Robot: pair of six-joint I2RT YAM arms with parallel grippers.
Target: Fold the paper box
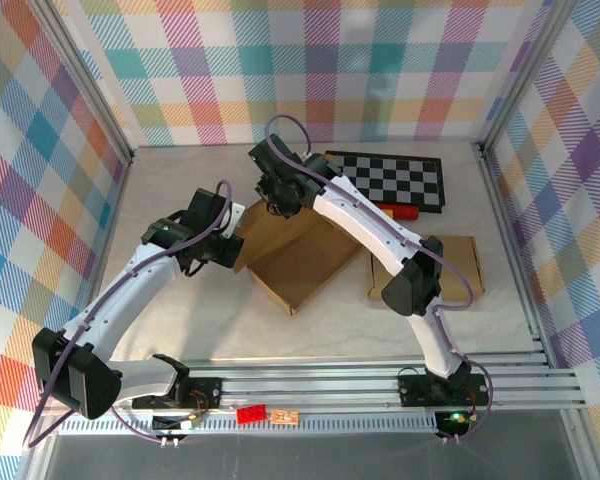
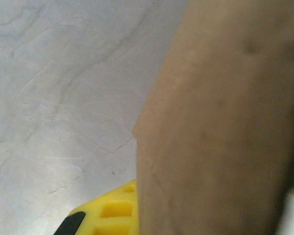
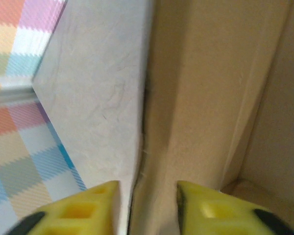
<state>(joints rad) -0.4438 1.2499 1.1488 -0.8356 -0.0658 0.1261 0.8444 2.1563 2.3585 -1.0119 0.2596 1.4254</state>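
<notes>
Reaching in from the lower left of the top view, the left arm bends at the elbow and brings its left pincer (image 1: 232, 243) against the left edge of the paper box (image 1: 305, 262), which lies part-folded at the middle of the counter (image 1: 180, 180). In the left wrist view a brown flap takes up the right side, with one yellow finger (image 2: 108, 213) pressed beside it at the bottom; this pincer is clenched on the flap.

The right arm rises from the lower right, arches over the box and turns its right pincer (image 1: 278, 200) down onto the box's upper edge. Its two yellow fingers (image 3: 88, 213) stand apart, released, with a box wall running up between them.

A red tag (image 1: 251, 413) on the rail (image 1: 330, 385) at the bottom carries print too small to read.

Counted: two arms, two cardboard pieces (the box and a flat cardboard piece (image 1: 462, 268) at the right), one chessboard (image 1: 390, 180) at the upper right, and one red object (image 1: 400, 211) just below it.
</notes>
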